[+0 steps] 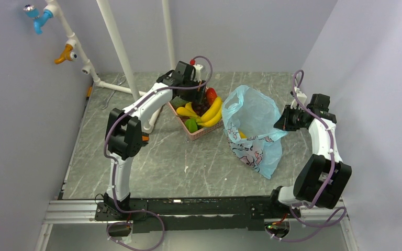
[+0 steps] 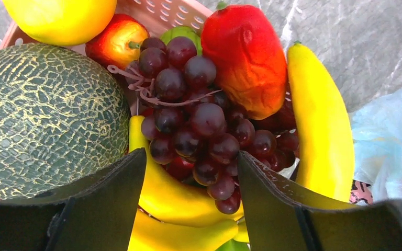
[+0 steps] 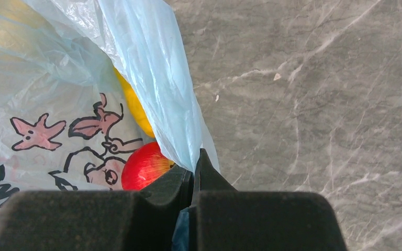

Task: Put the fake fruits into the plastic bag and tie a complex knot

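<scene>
The fake fruits lie heaped in a pink basket: dark grapes, a netted green melon, a red-yellow mango, bananas, an apple and a lime. My left gripper hangs open just over the heap, its fingers on either side of the lowest grapes and a banana. The light-blue plastic bag stands right of the basket, mouth held up. My right gripper is shut on the bag's rim. Inside the bag show a red apple and a yellow fruit.
White pipes rise from the table behind the basket, close to the left arm. Grey walls close in on the left, back and right. Bare marbled tabletop lies in front of the basket and bag.
</scene>
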Available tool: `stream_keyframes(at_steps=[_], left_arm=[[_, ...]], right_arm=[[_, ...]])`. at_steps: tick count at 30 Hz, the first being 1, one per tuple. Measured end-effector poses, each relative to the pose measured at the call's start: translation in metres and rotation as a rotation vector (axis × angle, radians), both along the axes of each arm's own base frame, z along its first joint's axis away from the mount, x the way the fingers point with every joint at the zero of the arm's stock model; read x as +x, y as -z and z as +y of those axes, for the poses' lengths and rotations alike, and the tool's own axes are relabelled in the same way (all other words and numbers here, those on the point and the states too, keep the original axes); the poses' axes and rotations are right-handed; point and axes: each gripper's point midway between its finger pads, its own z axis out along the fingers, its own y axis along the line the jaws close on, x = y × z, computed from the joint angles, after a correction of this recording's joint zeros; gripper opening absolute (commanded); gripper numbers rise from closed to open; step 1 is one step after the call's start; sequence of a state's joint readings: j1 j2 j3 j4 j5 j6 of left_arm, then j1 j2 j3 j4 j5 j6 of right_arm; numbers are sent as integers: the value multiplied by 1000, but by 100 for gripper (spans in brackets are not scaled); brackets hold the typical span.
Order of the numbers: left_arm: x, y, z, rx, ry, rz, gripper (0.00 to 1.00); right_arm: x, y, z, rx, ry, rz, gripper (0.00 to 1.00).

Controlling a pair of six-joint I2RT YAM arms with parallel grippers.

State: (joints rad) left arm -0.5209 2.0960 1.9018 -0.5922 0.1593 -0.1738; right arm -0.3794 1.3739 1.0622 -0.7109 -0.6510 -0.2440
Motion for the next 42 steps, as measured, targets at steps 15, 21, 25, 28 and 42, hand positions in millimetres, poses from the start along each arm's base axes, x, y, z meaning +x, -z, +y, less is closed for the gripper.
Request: stream_keyframes(at_steps=[15, 21, 25, 28, 42], left_arm=[[8, 15, -5, -14, -48, 37, 24], [5, 15, 6, -19, -66, 55, 0], [5, 13, 16, -18, -87, 56, 0], [1, 12, 21, -19, -97, 63, 0], [-5, -16, 7, -82, -59, 14, 46]], right_arm=[[4, -1, -2, -1, -7, 7, 0], [5, -1, -2, 0, -8, 12, 0], [4, -1, -2, 0, -8, 13, 0], [4, -1, -2, 0, -8, 13, 0], [5, -1, -2, 1, -8, 13, 0]])
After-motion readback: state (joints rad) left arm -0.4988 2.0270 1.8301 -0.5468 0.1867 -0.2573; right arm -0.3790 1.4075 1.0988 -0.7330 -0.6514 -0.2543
